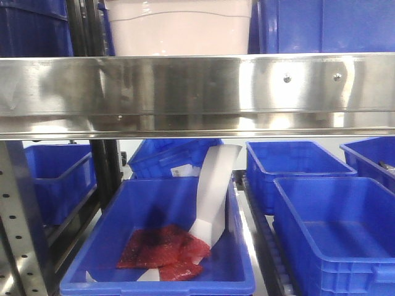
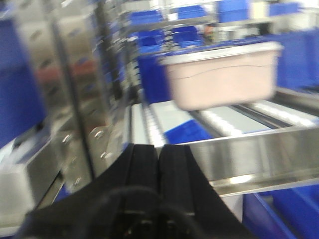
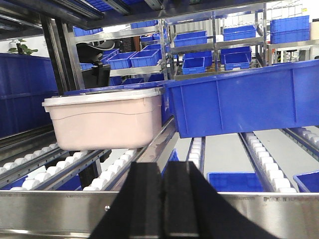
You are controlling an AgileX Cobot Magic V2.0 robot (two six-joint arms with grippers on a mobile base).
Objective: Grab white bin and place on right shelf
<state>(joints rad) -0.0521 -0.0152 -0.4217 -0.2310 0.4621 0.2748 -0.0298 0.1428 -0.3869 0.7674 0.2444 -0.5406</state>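
The white bin (image 1: pixel 179 28) stands on the roller track behind the steel front rail, at the top centre of the front view. In the right wrist view the white bin (image 3: pixel 104 119) sits left of centre, lid on, well beyond my right gripper (image 3: pixel 163 169), which is shut on nothing just before the rail. The left wrist view is blurred; the white bin (image 2: pixel 224 74) lies ahead to the right of my left gripper (image 2: pixel 158 149), also shut and empty. The right shelf's shiny rail (image 1: pixel 308 92) carries two rivets.
A large blue crate (image 3: pixel 244 99) sits on the rollers right beside the bin. Below the rail are several blue crates; one (image 1: pixel 160 246) holds red packets and a white paper strip. A perforated steel upright (image 2: pixel 75 99) stands close on the left.
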